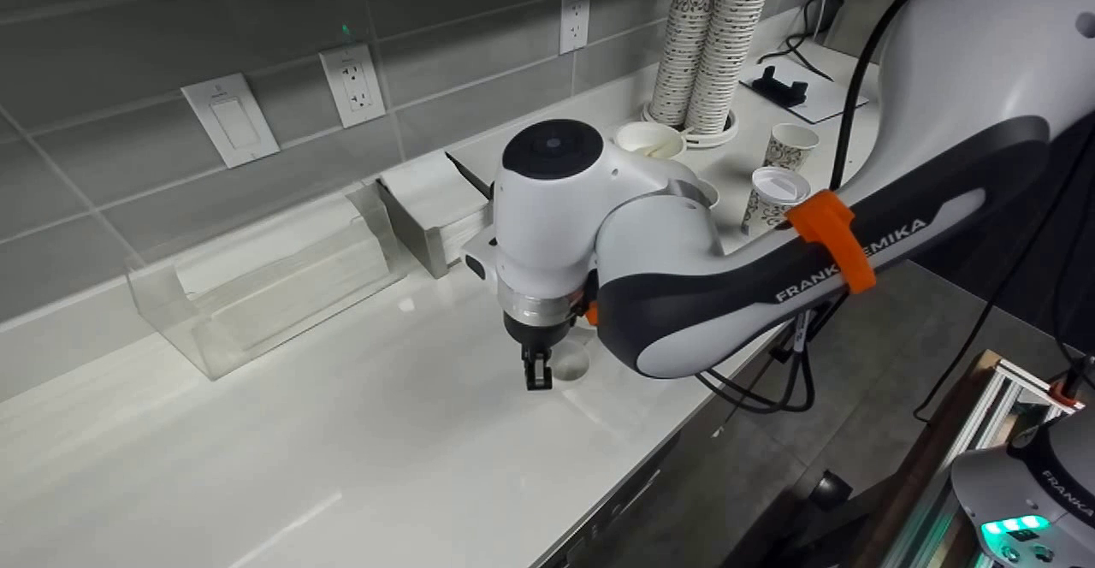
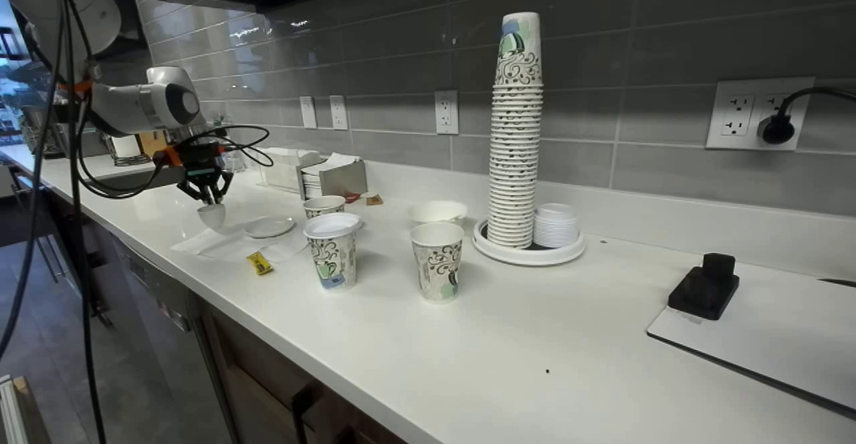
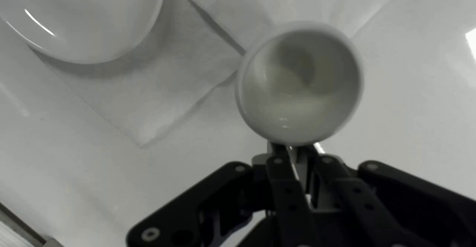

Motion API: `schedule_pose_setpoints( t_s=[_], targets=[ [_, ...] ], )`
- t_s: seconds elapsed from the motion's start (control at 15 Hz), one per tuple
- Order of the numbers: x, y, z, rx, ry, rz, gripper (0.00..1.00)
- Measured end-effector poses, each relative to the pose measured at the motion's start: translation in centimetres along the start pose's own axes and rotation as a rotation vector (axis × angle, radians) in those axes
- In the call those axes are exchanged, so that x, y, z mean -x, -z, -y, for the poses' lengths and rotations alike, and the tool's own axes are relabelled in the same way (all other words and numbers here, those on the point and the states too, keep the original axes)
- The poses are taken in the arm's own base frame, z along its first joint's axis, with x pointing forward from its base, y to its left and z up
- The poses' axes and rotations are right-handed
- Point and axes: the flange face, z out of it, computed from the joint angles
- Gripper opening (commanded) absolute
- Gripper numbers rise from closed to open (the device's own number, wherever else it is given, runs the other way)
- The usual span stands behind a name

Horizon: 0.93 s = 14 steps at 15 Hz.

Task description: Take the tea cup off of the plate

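Observation:
The tea cup is small, white and round. It shows in the wrist view (image 3: pixel 299 85) and in both exterior views (image 1: pixel 571 364) (image 2: pixel 212 216). My gripper (image 3: pixel 293 150) has its fingers nearly together at the cup's near side, under the rim, and is shut on it; the exact spot it grips is hidden. The gripper also shows in both exterior views (image 1: pixel 538 375) (image 2: pixel 211 196). The cup hangs beside the plate, apart from it, seemingly just above the counter. The plate, a white saucer (image 2: pixel 269 227), lies on a napkin, upper left in the wrist view (image 3: pixel 89 23).
White napkins (image 2: pixel 221 245) lie under the plate. A yellow packet (image 2: pixel 259 263), a lidded paper cup (image 2: pixel 334 257) and an open paper cup (image 2: pixel 438 263) stand nearby. A white bowl (image 2: pixel 438 212), cup stack (image 2: pixel 515 163), napkin holder (image 2: pixel 344 180) and clear bin (image 1: pixel 282 294) line the wall.

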Motion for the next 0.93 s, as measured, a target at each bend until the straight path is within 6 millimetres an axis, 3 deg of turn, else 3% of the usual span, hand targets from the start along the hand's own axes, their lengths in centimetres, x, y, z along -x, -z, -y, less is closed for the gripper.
schedule_pose_setpoints(
  t_s=[0.4,0.47,0.6,0.93],
  targets=[
    [-1.1,-1.3,0.4,-0.012,0.051,0.003,0.03],
    [-1.2,-1.5,0.4,-0.014,0.056,0.004,0.36],
    [-1.4,-1.7,0.4,-0.015,0.058,0.006,0.42],
    [-1.7,-0.5,-0.2,-0.004,0.052,0.012,0.79]
  ],
)
